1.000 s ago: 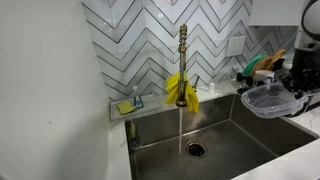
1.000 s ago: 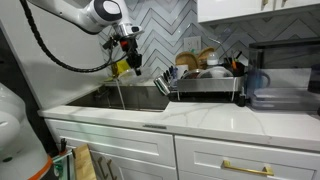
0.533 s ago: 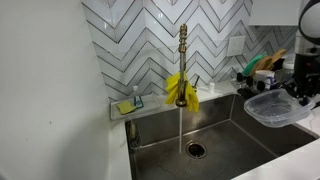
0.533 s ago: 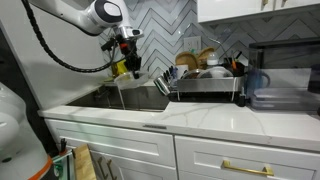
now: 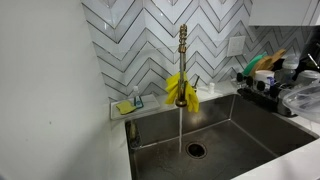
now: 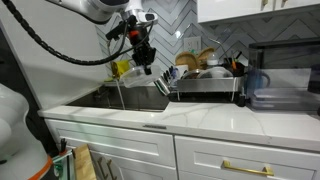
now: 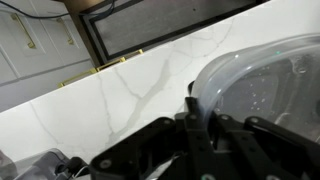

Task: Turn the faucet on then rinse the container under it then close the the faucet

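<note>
The brass faucet (image 5: 182,60) stands behind the sink with yellow rubber gloves round its lower stem. A thin stream of water (image 5: 180,128) runs from it into the sink. My gripper (image 7: 207,110) is shut on the rim of the clear plastic container (image 7: 262,82), seen in the wrist view above a white marble counter. In an exterior view the container (image 5: 302,98) is a blur at the right edge, well off the stream. In an exterior view my gripper (image 6: 146,60) hangs near the faucet's yellow gloves (image 6: 120,68); the container can be seen there.
The steel sink (image 5: 235,128) has its drain (image 5: 195,150) under the stream. A loaded dish rack (image 6: 205,85) stands beside the sink and also shows in an exterior view (image 5: 262,82). A small soap holder (image 5: 130,103) sits on the back ledge. White counter (image 6: 200,118) runs along the front.
My gripper has carried the container sideways away from the faucet, towards the frame's right edge in an exterior view. Water keeps running.
</note>
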Action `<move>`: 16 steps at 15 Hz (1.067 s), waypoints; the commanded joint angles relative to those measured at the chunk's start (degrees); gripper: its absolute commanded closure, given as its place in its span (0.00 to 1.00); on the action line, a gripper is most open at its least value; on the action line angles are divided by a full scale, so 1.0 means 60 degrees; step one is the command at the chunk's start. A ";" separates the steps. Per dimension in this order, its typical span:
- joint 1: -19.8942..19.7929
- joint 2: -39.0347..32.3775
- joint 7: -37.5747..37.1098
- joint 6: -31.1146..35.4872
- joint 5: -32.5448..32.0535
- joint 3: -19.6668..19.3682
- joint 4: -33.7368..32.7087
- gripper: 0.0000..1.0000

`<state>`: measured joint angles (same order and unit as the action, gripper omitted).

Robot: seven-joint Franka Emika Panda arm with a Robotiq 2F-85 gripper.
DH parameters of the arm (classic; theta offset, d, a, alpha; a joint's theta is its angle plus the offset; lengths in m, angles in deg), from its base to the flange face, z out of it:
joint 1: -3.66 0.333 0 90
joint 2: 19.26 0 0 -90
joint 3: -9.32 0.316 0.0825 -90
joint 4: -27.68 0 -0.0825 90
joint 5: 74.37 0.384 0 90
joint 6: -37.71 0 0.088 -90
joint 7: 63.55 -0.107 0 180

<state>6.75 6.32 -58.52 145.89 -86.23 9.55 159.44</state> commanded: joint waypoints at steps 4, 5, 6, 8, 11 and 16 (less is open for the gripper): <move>-0.0462 0.0807 0.1905 0.1578 0.0424 -0.1382 0.1372 0.99; -0.0599 0.0779 0.1775 0.1718 0.0280 -0.1387 0.1489 0.99; -0.0555 0.0474 0.1670 0.1286 0.0251 -0.1191 0.0950 0.95; -0.0680 0.0474 0.1702 0.1526 0.0250 -0.1293 0.1172 0.95; -0.0684 0.0306 0.1884 0.1529 0.0191 -0.1338 0.1185 0.99; -0.0969 -0.0594 0.3062 0.2788 0.0485 -0.2295 0.1412 0.99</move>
<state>2.27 6.01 -45.14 157.81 -85.34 -1.06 167.11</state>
